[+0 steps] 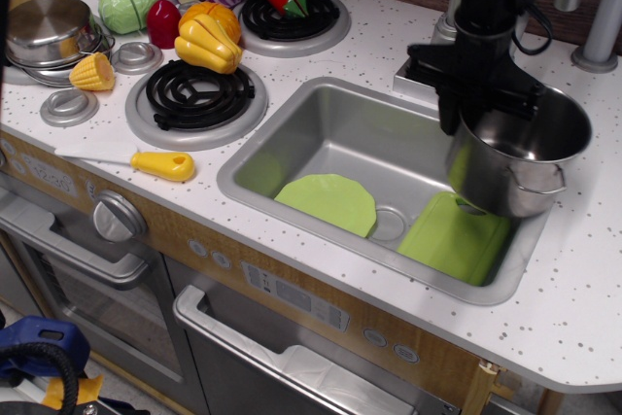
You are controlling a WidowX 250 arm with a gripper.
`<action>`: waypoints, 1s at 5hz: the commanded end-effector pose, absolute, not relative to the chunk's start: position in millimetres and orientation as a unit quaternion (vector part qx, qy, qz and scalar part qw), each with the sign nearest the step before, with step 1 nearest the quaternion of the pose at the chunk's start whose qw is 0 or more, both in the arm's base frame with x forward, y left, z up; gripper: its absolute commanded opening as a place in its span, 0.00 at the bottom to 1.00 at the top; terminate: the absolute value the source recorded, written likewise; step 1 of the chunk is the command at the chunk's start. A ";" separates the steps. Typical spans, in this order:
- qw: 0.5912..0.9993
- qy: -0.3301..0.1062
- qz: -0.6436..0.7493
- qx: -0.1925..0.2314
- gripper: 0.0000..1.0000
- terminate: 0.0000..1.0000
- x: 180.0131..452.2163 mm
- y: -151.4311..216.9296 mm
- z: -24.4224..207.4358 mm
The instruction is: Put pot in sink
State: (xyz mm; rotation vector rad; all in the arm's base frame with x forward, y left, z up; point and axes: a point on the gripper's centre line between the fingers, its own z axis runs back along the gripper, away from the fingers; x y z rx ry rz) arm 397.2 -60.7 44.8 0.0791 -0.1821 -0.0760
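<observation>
The pot (518,155) hangs tilted over the right end of the sink (335,129), its base above the green cutting board (455,237); whether the base touches the board cannot be told. The black gripper (483,86) comes down from above at the pot's far-left rim; its fingers are clamped on that rim, with dark parts on either side of the steel wall. One loop handle of the pot faces the camera on the lower right side; the pot's interior is open to view and shows bare steel.

In the sink basin, a green plate (328,203) lies flat at the front left, just beside the round drain (391,224); the cutting board lies right of the drain.

On the white speckled worktop (573,289), a yellow-handled knife (136,161) lies left of the sink; two black coil burners (197,96) stand behind it; toy vegetables (207,34) are grouped around the burners. A smaller lidded steel pot (47,29) sits at the far left edge; the grey faucet base (428,63) stands behind the sink, partly hidden by the arm.
</observation>
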 end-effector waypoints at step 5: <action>0.968 -0.224 -0.108 0.023 1.00 0.00 398.1 -18.5 30.6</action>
